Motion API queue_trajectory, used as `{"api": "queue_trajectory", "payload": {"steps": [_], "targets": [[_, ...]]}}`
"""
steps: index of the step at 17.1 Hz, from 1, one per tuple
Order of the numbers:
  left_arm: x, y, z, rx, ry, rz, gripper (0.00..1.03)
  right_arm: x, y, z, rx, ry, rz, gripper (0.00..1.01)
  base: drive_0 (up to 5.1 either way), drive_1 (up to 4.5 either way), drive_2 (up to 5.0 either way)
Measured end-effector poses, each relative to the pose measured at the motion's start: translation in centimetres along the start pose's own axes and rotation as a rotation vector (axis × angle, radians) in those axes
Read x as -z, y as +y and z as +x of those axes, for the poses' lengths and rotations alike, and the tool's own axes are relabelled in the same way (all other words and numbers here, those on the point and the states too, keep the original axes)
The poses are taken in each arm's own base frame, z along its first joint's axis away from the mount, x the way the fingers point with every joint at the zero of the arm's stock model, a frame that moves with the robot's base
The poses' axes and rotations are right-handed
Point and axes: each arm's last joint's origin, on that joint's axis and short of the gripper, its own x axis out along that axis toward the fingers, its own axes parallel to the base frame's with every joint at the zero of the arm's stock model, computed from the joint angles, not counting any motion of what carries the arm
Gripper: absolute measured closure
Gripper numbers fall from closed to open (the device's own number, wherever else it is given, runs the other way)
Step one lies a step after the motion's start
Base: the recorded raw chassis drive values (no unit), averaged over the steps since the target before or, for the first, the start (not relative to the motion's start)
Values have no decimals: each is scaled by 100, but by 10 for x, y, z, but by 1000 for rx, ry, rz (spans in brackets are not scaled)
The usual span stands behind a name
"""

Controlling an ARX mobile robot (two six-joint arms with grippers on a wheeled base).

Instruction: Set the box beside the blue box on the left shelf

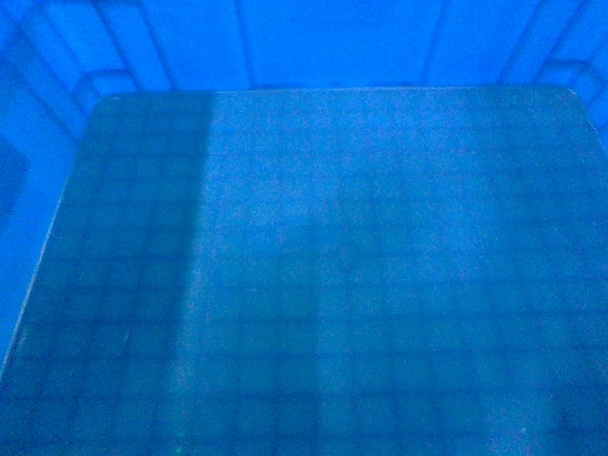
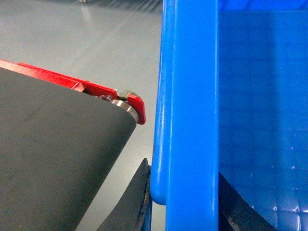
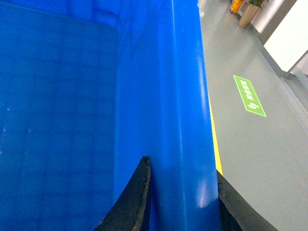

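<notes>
The head view is filled by one box (image 1: 313,275), its grid-patterned floor bare, ribbed walls along the top and left edges of the frame. In the left wrist view the box's rim runs up the middle; the left gripper (image 2: 185,202) at the bottom pinches that rim, one finger (image 2: 137,202) outside, one inside. A dark curved surface (image 2: 53,159) with a red piece (image 2: 96,89) fills the lower left, over grey floor (image 2: 86,43). In the right wrist view the right gripper (image 3: 183,204) pinches the rim likewise; one green floor sign (image 3: 249,95) lies at right, a yellow line (image 3: 215,144) beside the box.
</notes>
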Motion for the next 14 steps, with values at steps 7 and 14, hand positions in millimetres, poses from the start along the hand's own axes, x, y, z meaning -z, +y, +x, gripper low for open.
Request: {"api": "queue_trajectory", "payload": {"steps": [7, 14], "targets": [[0, 0, 0, 0, 0, 0, 83, 0, 0, 0, 0, 0, 0, 79, -164, -164, -164], [0, 0, 0, 1, 0, 0, 83, 0, 0, 0, 5, 0, 0, 79, -42, -42, -42]]}}
